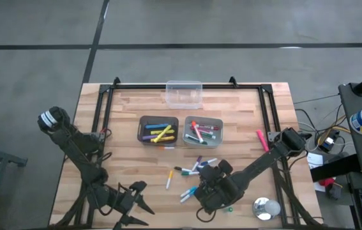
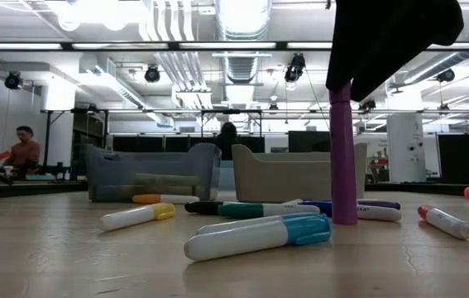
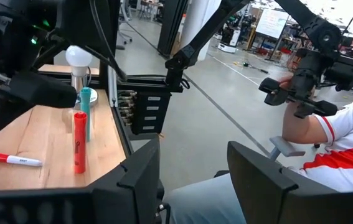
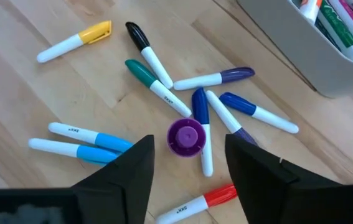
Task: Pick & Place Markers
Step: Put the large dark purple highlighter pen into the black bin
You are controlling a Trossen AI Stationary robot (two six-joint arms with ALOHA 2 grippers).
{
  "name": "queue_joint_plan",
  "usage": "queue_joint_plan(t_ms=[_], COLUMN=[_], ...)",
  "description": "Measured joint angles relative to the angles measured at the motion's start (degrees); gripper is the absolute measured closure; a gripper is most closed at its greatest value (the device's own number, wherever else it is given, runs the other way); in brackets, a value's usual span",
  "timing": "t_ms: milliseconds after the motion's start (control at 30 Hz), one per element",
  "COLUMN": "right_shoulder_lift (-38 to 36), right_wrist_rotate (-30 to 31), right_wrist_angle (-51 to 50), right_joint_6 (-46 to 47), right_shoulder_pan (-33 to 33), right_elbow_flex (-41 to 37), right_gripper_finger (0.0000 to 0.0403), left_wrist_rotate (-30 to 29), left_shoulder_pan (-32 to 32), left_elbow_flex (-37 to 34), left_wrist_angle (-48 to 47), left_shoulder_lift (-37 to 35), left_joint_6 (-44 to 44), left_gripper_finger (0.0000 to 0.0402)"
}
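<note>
Right gripper (image 4: 185, 165) hangs over loose markers (image 1: 193, 172) scattered on bench (image 1: 123, 153) near front edge, fingers spread apart, gripping nothing; purple marker (image 2: 342, 157) stands upright on bench directly below, between fingers (image 4: 129, 168). Around it lie blue, teal, black, yellow and red-capped pens. More markers fill two grey bins (image 1: 158, 130) at bench centre; clear container (image 1: 184, 93) behind them. Left gripper (image 1: 133, 204) waits at front left corner, fingers open, empty. Silver lamp with white bulb at front right
</note>
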Motion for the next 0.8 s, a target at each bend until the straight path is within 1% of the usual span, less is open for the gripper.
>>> queue_joint_plan(t_ms=[133, 500, 633, 800], right_shoulder_lift=[0.0, 0.0, 0.0, 0.0], right_wrist_rotate=[-0.4, -0.3, -0.1, 1.1], right_wrist_angle=[0.2, 1.5, 2.0, 2.8], right_joint_6=[-0.6, -5.9, -8.9, -9.7], right_shoulder_pan=[-0.1, -0.8, -1.2, -1.3], right_elbow_flex=[0.0, 0.0, 0.0, 0.0], right_gripper_finger=[0.0240, 0.0345, 0.0362, 0.0376], left_wrist_rotate=[-0.5, -0.7, -0.7, -0.7], left_shoulder_pan=[0.0, 0.0, 0.0, 0.0], left_elbow_flex=[-0.2, -0.2, -0.2, -0.2], left_wrist_angle=[0.0, 0.0, 0.0, 0.0], left_shoulder_lift=[0.0, 0.0, 0.0, 0.0], left_joint_6=[-0.1, -0.1, -0.1, -0.1], left_gripper_finger=[0.0221, 0.0221, 0.0221, 0.0221])
